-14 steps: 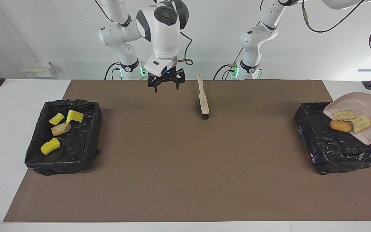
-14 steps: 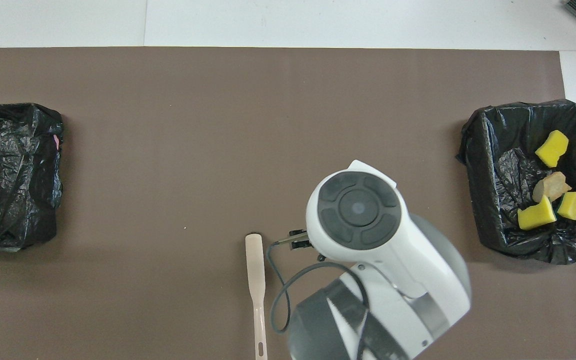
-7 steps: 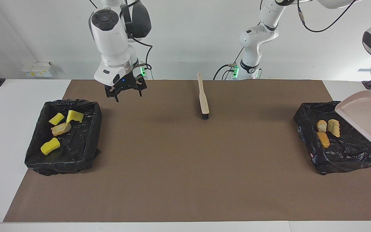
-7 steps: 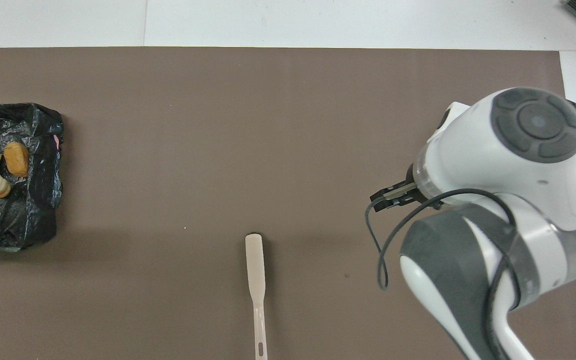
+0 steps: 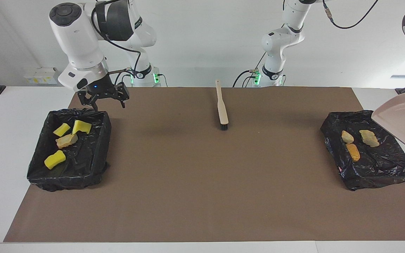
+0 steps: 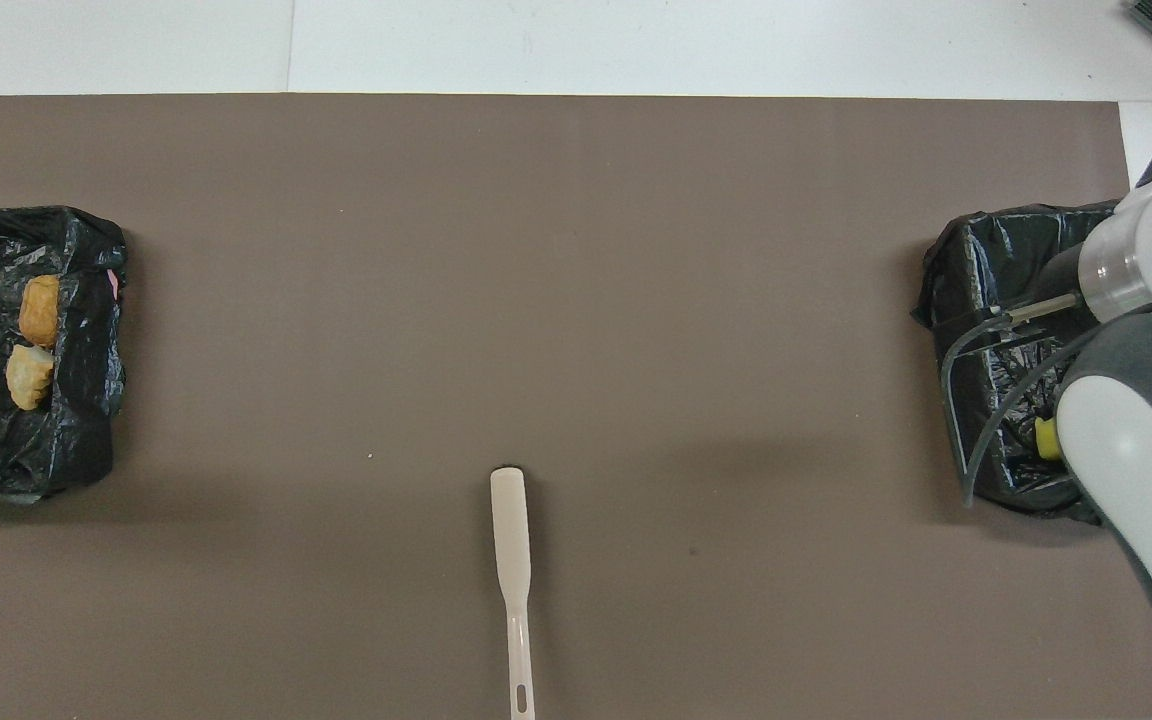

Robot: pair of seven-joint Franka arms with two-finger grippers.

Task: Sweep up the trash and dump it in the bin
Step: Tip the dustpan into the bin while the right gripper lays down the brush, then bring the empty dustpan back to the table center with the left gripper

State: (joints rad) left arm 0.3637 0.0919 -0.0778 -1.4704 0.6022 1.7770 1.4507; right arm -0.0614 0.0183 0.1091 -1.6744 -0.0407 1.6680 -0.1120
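At the left arm's end of the table, the empty beige dustpan [image 5: 404,121] hangs tilted in the air over the outer edge of a black-lined bin [image 5: 332,123]. My left gripper holds it from past the view's edge. Three tan and orange trash lumps [image 5: 353,151] lie in that bin [image 6: 86,250], also seen from overhead [image 6: 28,376]. My right gripper [image 5: 103,103] hangs open and empty at the inner side of the other bin [image 5: 104,140]. That bin holds three yellow sponge pieces [image 5: 81,126] and one tan lump [image 5: 66,140].
A long-handled brush [image 5: 222,109] lies on the brown mat [image 5: 202,182] midway between the bins, close to the robots, bristles pointing away from them [image 6: 511,540]. In the overhead view my right arm [image 6: 1136,420] covers most of its bin [image 6: 956,260].
The dustpan tipped and its three lumps dropped into the bin below it, then it drew away empty. My right gripper swung from the table's middle to the bin at its own end.
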